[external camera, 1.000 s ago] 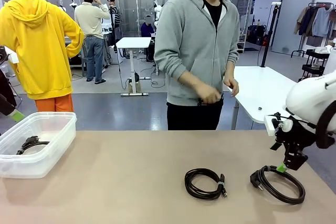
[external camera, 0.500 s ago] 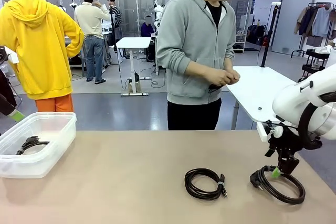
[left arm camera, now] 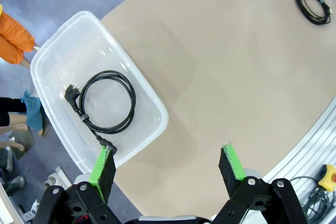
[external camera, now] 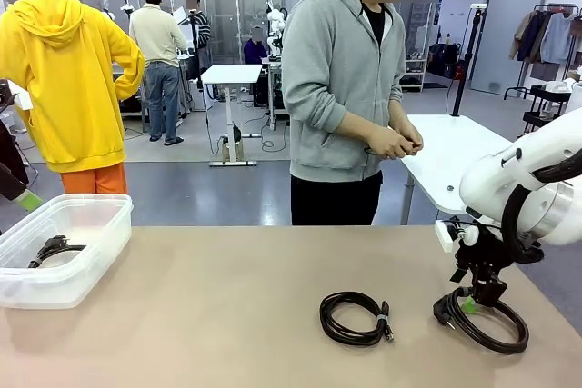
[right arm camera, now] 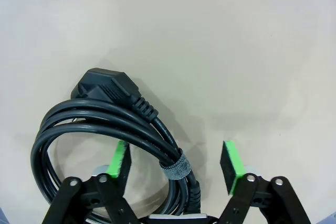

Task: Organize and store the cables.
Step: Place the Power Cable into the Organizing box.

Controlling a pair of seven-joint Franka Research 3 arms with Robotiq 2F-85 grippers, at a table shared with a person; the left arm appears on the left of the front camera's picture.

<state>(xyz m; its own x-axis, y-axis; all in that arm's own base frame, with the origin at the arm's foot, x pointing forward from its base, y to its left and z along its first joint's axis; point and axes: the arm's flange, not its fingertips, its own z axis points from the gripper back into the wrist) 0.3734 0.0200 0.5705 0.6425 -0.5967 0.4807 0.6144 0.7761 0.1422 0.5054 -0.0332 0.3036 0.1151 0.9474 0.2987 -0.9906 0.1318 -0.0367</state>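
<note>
A thick black cable coil (external camera: 484, 323) with a grey strap lies at the table's right. My right gripper (external camera: 468, 304) is lowered onto its far-left rim. In the right wrist view the coil (right arm camera: 105, 124) runs between the green pads of the right gripper (right arm camera: 176, 148), whose jaws stand wide apart. A thinner coil (external camera: 355, 317) lies mid-table, seen far off from the left wrist (left arm camera: 313, 6). Another cable (external camera: 53, 249) rests in the clear bin (external camera: 73, 283). My left gripper (left arm camera: 167, 150) hangs open above the bin's (left arm camera: 79, 45) near edge and the coiled cable (left arm camera: 105, 103) in it.
A person in a grey hoodie stands at the far side, hands (external camera: 396, 143) together at the waist, off the table. Bare tabletop (external camera: 209, 306) stretches between the bin and the middle coil. A white table (external camera: 446, 156) stands behind on the right.
My right gripper has come down and slightly left onto the thick coil's rim. The person has shifted a little to the right and raised both hands. The coils have not moved.
</note>
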